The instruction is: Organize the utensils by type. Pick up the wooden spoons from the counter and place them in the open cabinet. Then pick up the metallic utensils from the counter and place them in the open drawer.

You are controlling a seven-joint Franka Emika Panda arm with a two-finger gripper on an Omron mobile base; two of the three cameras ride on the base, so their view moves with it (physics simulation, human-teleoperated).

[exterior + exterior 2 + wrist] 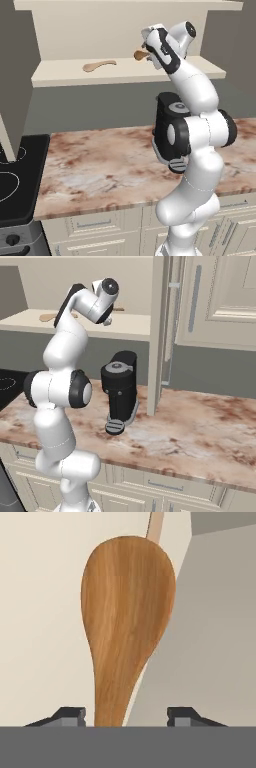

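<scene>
Fingertips [70, 714]: seen standing apart at the bottom of the hand view, with a sliver of daylight on each side of the handle between them, so nothing looks pinched right now
Gripper [126, 714]: spread fairly wide, raised to the open cabinet [125, 75] shelf, reaching in at its right end
Darker wooden spoon [127, 622]: sits between the jaws, handle end down by the tips, bowl pointing away; its bowl is seen poking out beside the hand over the shelf in the left base view; whether it's already resting on the shelf can't be told
Paler wooden spoon [99, 65]: laid flat on the same shelf, well off to the left of the hand
Weight: guessed as very light, barely any load on the jaws
Stiffness: rigid wood, no flex expected, not fragile, a short drop onto the shelf should be shrugged off
Grip feel: matte grain, so less slippery than metal would be; a slim rounded handle can roll or pivot if it's pinched loosely, though
Where to take hold: the handle just below the bowl is probably best, since the wide bowl would be awkward across the jaws
Watch out: a spoon let go off-level could be tipped toward the shelf edge
Counter [100, 170]: marbled top below, with a black coffee machine [167, 130] behind the arm
</scene>
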